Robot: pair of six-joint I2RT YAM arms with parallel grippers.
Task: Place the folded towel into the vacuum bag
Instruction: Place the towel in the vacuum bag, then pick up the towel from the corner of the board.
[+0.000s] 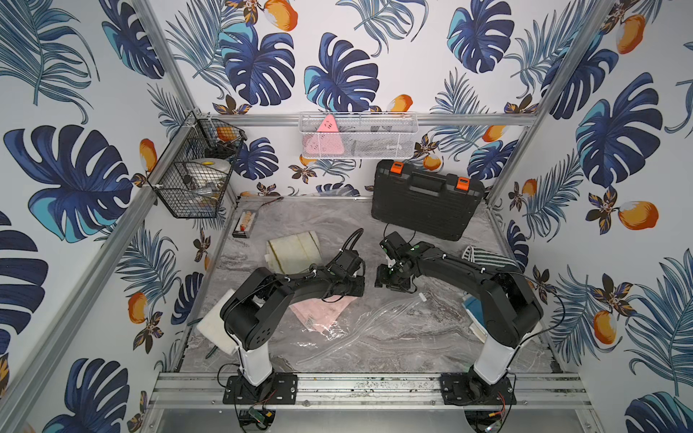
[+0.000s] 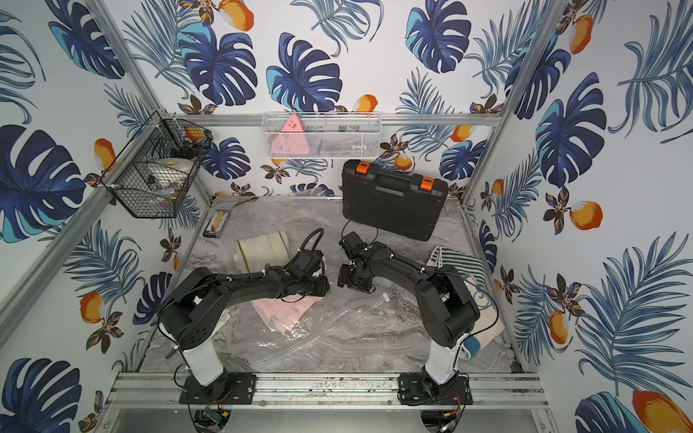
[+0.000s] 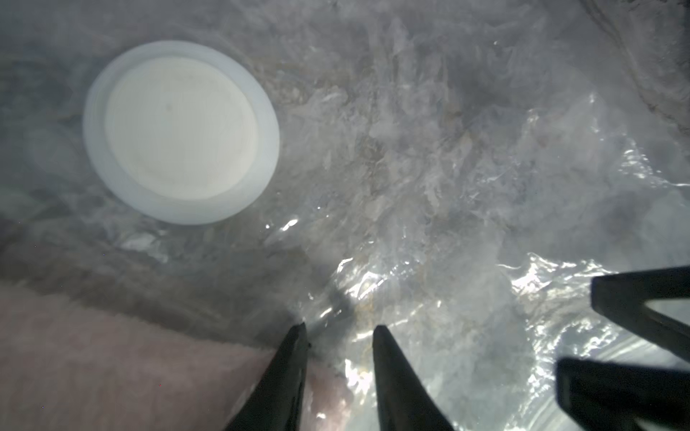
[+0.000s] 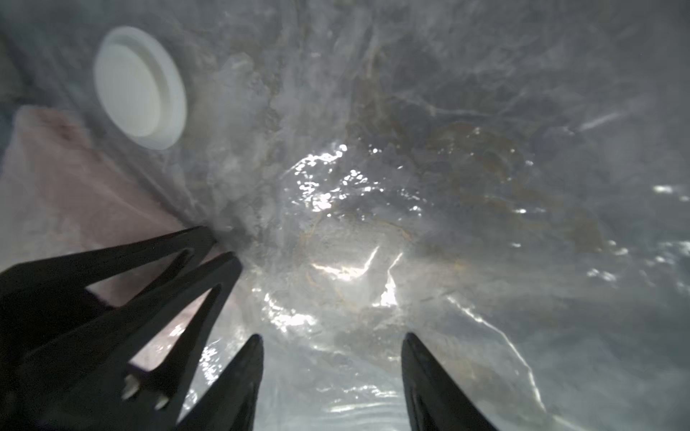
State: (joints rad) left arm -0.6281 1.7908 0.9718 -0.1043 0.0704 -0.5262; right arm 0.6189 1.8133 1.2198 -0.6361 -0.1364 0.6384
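The vacuum bag [image 1: 375, 326] lies flat and crinkled on the grey marble-patterned table [image 1: 318, 221], spread across the middle and near part of the surface in both top views [image 2: 330, 322]. The folded pink towel [image 1: 318, 313] lies on the table at the bag's left side, partly under the left arm. Glossy film overlaps its nearer corner, but it cannot be told whether that corner sits inside the bag or only beneath it. Both arms reach inward so that their wrists meet above the far part of the bag. The left wrist view shows the left gripper [image 3: 339, 330] pointing down at the film just beside the towel's edge [image 3: 112, 354]. Its fingers are parted by a narrow gap with crumpled plastic showing between them, and they are not clamped on anything. The bag's round white valve cap [image 3: 181, 132] lies near, beyond the fingertips. The right wrist view shows the right gripper [image 4: 333, 336] close beside the left one, its fingers spread wide over bare, shiny film and grasping nothing. The same valve cap [image 4: 140, 87] and the towel [image 4: 56, 186] are also visible there. At the back of the table a black tool case [image 1: 427, 204] with orange latches leans against the wall. A cream cloth roll [image 1: 294, 251] lies behind the left arm.
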